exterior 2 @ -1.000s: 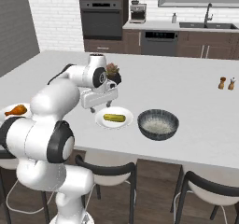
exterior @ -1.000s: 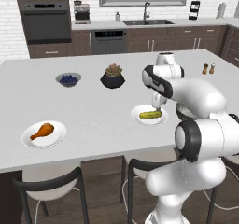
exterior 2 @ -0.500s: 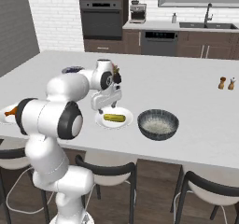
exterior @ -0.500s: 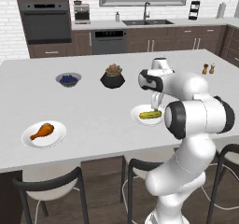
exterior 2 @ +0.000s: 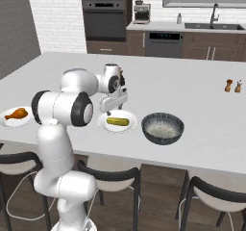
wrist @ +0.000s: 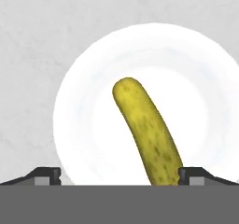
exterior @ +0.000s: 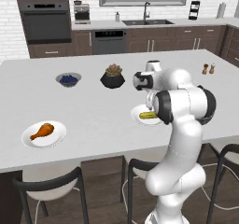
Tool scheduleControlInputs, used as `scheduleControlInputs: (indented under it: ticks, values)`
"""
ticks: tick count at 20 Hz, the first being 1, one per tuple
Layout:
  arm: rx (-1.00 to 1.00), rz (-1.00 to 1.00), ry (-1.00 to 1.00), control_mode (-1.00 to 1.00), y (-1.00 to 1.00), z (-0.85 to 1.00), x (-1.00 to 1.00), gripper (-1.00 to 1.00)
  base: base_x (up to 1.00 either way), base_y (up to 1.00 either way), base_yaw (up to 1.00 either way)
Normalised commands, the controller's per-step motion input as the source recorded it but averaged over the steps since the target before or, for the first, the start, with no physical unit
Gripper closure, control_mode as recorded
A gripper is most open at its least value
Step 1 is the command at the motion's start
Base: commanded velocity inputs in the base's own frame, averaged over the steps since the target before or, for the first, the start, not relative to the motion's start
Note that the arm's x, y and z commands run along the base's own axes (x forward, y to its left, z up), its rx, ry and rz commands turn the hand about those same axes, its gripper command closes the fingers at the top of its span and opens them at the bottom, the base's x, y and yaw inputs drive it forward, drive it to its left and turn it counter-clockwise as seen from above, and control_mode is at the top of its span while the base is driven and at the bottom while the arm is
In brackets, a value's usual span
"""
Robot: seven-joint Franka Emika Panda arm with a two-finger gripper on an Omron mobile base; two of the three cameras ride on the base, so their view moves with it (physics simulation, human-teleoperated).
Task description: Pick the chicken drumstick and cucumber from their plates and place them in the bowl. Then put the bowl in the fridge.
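The yellow-green cucumber (wrist: 147,129) lies on a white plate (wrist: 84,125) near the counter's front edge, also seen as cucumber (exterior 2: 118,121) on plate (exterior 2: 103,124). My gripper (wrist: 119,174) hangs open just above it, its fingers either side of the cucumber's near end; gripper (exterior 2: 110,111) points straight down. The dark bowl (exterior 2: 163,116) stands right of that plate. The orange-brown chicken drumstick (exterior: 42,131) rests on the other plate (exterior: 28,141) far to the left. A white brick wall is (exterior 2: 14,28) at the left edge.
A black plant pot (exterior: 112,78) and a small bowl of blue berries (exterior: 68,79) stand farther back on the counter. Salt and pepper shakers (exterior 2: 232,86) are at the far right. Stools (exterior: 46,185) line the front edge.
The arm's elbow has folded in toward the cucumber plate. The gripper has stayed open and moved in over the cucumber; nothing on the counter has moved.
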Motion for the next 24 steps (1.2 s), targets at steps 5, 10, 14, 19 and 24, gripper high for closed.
scheduleControlInputs:
  ticks: [5, 10, 14, 19, 24]
  values:
    - [0.00, 0.03, 0.00, -1.00, -0.03, -0.23, 0.58, -1.00, 0.00, 0.00, 0.00]
    - [0.00, 0.05, 0.00, -1.00, -0.08, -0.23, 0.40, -1.00, 0.00, 0.00, 0.00]
    - [0.00, 0.03, 0.05, -1.00, -0.01, -0.29, -0.16, -1.00, 0.00, 0.00, 0.00]
    - [0.00, 0.01, 0.01, -1.00, 0.00, -0.34, -0.11, -1.00, 0.00, 0.00, 0.00]
    - [0.00, 0.03, 0.00, -1.00, 0.00, -0.31, -0.03, -1.00, 0.00, 0.00, 0.00]
